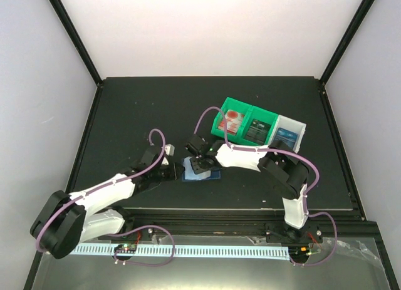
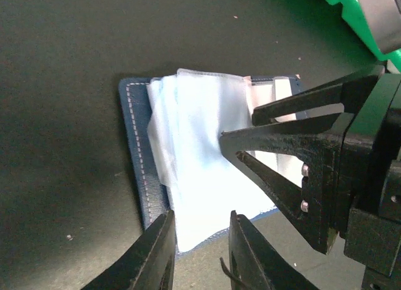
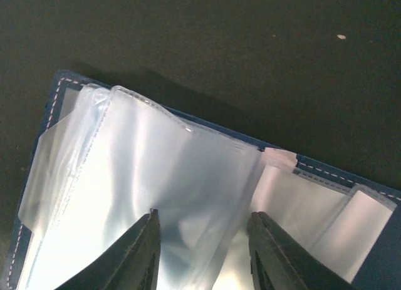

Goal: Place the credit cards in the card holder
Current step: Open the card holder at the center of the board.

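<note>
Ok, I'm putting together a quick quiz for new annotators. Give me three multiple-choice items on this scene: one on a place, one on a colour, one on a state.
1. In the top view, where do the bins stand relative to the card holder?
A. Farther from the arm bases and to the right
B. Nearer the bases and to the left
C. Stacked on top of it

2. What colour is the rightmost bin?
A. Red
B. White
C. Yellow

3. What state is the card holder in?
A. Snapped shut
B. Standing on edge
C. Lying open with its clear sleeves exposed

Answers:
1 A: the row of bins sits up and to the right of the holder.
2 B: its walls are white.
3 C: both wrist views show the sleeves spread over the navy cover.
</note>
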### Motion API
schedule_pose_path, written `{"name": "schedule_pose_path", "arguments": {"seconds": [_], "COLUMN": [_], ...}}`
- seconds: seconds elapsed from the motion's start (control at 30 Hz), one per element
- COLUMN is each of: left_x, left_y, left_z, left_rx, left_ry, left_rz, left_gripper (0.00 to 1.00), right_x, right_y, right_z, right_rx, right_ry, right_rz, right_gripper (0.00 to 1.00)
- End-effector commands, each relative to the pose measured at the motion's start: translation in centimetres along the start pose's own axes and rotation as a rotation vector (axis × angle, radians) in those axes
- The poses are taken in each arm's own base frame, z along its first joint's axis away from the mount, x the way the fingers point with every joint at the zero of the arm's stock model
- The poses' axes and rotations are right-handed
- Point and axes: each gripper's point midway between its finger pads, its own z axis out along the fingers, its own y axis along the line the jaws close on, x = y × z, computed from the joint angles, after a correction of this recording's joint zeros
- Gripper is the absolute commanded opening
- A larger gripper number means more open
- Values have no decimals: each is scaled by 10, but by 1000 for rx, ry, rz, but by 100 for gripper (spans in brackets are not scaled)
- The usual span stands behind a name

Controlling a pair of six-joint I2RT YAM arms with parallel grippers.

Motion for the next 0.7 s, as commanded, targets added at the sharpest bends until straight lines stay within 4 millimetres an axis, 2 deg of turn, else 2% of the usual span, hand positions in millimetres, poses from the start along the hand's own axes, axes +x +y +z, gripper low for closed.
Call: {"name": "schedule_pose_path", "arguments": {"seconds": [0.0,0.1,0.3,0.47,0.67], "left_x": [-3,-2,-5,-5,-9], "left_y": [-20,-24,-27,-26,-30], "left_z": [5,9,12,15,13], "left_rx": [116,137,144,134,143], "left_ry": [-3,6,7,20,8], "left_rz": [5,5,21,26,34], "left_gripper": [24,22,22,22,22], "right_x": [18,13,7,-3,-24], "right_y": [-12,-8,-3,2,0], "right_z": [7,0,-13,-30,-62], "right_rx": [41,21,-13,-42,-74], "right_ry": [59,48,27,-13,-82], "right_rz": [19,39,67,73,84], "right_gripper": [38,26,24,40,44]}}
